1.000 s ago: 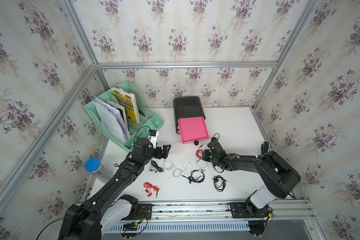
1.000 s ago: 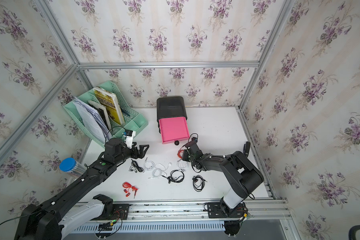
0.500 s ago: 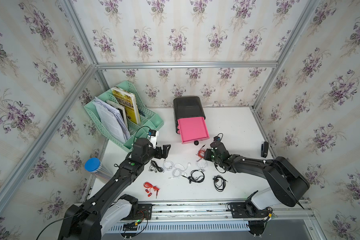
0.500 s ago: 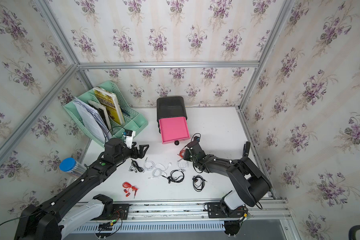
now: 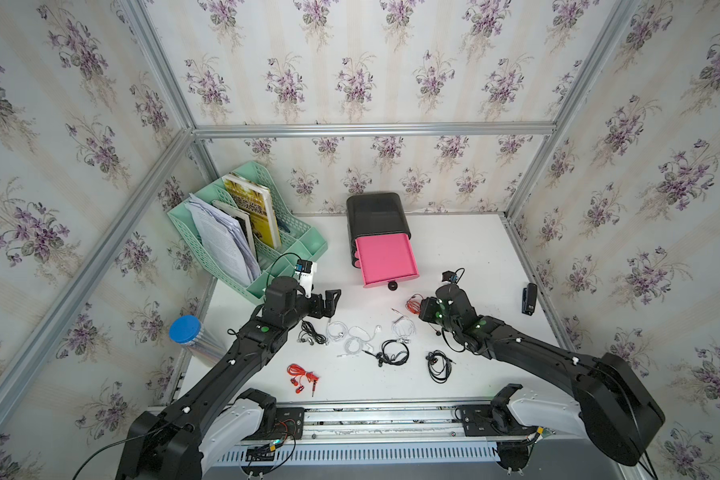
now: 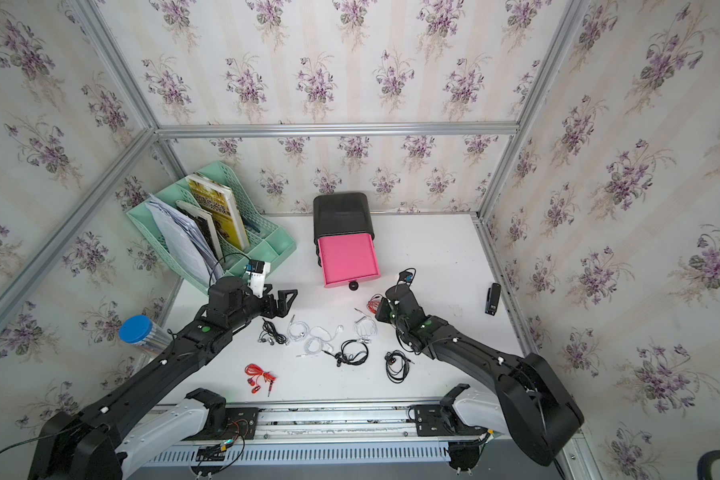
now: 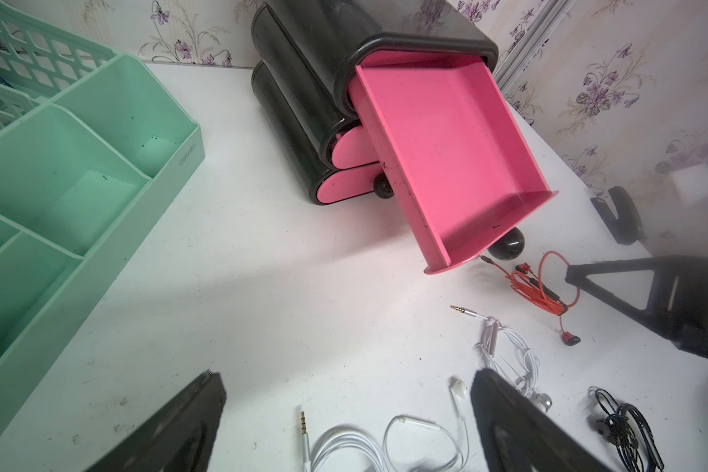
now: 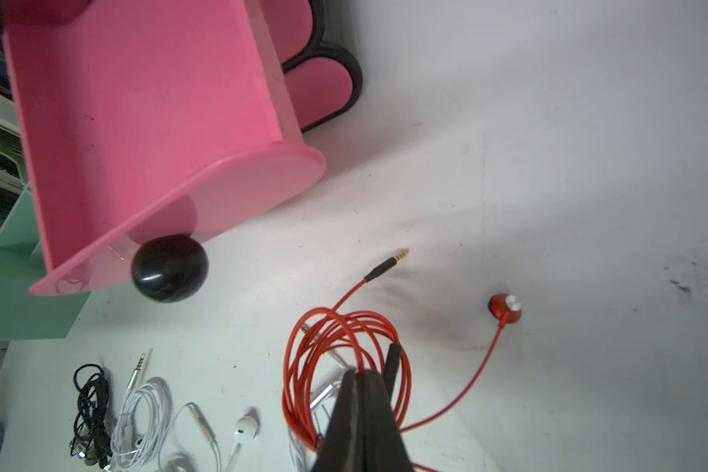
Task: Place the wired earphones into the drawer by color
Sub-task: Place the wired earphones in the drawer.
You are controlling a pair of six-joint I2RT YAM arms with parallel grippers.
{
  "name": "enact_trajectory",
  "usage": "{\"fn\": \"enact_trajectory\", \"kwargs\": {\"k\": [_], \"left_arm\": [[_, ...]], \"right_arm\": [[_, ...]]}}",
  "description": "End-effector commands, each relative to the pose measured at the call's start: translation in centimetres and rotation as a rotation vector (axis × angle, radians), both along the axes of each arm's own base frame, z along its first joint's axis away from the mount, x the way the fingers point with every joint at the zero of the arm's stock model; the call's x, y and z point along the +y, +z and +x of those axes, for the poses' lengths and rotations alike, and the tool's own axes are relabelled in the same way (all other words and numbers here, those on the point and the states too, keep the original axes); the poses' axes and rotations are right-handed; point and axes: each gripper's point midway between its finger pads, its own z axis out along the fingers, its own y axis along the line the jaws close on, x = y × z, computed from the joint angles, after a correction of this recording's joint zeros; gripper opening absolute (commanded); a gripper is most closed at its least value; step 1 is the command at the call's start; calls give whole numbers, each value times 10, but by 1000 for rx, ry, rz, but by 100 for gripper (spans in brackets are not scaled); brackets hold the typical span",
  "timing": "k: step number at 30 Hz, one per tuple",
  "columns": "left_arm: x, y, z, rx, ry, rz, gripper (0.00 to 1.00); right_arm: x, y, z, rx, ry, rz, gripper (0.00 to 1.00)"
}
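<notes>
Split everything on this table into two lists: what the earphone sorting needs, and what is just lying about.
For the job: open pink drawer; red earphones by the drawer, pinched in the right hand; red earphones at the front edge; white earphones; black earphones.

Just lying about: green file rack with books and papers; blue-lidded jar; black stapler.

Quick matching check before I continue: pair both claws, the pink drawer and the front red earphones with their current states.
1 left claw
2 right claw
3 pink drawer
4 front red earphones

A pulled out, empty
B lying free on the table
C open, holding nothing
D shut on the red earphones by the drawer

Pairs: 1-C, 2-D, 3-A, 4-B
</notes>
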Motion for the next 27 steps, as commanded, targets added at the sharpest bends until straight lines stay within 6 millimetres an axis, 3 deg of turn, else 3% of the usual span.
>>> {"fn": "enact_trajectory", "kwargs": {"k": [1,13,27], "left_arm": [[2,3,1,-20,11,6,99],[4,2,1,-22,18,10,99],[5,3,0,-27,21,14,99]], "right_arm": [[-9,11,-4,-30,2,-34,0],[-19,89,-10,-179,-1,15,0],[1,190,1,-353,65,118,0]]}}
